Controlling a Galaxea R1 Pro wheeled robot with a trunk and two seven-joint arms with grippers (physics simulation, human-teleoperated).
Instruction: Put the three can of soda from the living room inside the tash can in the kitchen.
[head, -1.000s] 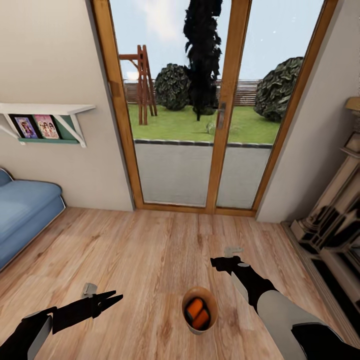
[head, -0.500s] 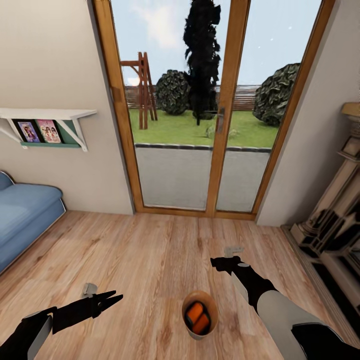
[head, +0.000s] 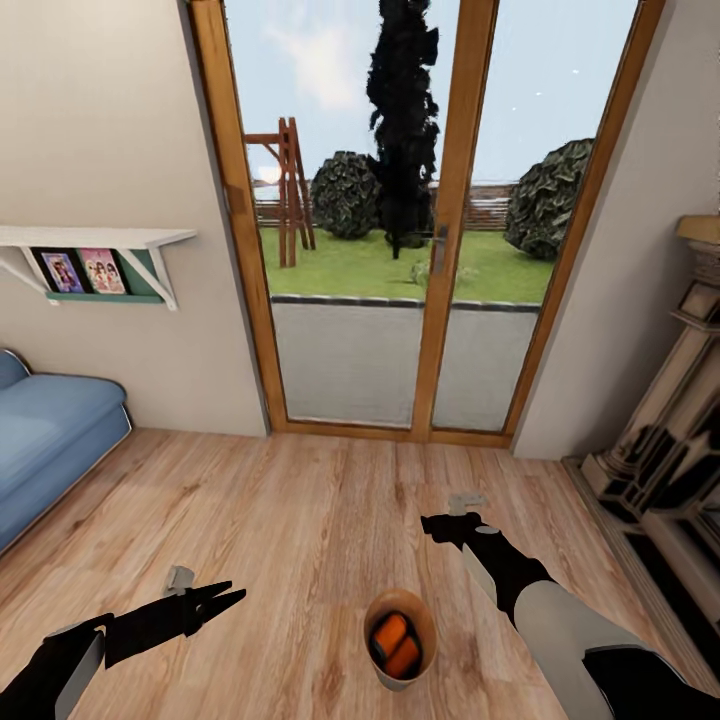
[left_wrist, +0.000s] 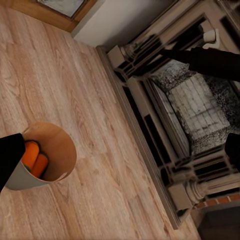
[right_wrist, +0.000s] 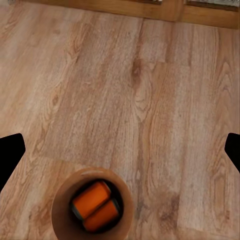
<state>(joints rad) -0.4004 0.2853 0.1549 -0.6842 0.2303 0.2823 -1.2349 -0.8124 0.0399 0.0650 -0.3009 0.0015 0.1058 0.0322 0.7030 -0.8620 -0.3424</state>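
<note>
Warm brown plank floor (head: 300, 500) runs up to the wood-framed glass doors (head: 400, 300). My trash can (head: 400, 637), round and pale with an orange-brown inside, stands on it between my arms, nearer my right tool (head: 452, 520). Two smooth orange soda cans (right_wrist: 95, 206) lie on their sides inside. My left tool (head: 215, 602) looks open and empty; the right tool looks spread open.

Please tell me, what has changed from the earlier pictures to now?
The whole head view has shifted: the small pale round bucket holding two bright orange cans sits slightly lower and the wood-framed glass doors look nearer, so the camera moved. Both grippers, left and right, keep the same pose.
</note>
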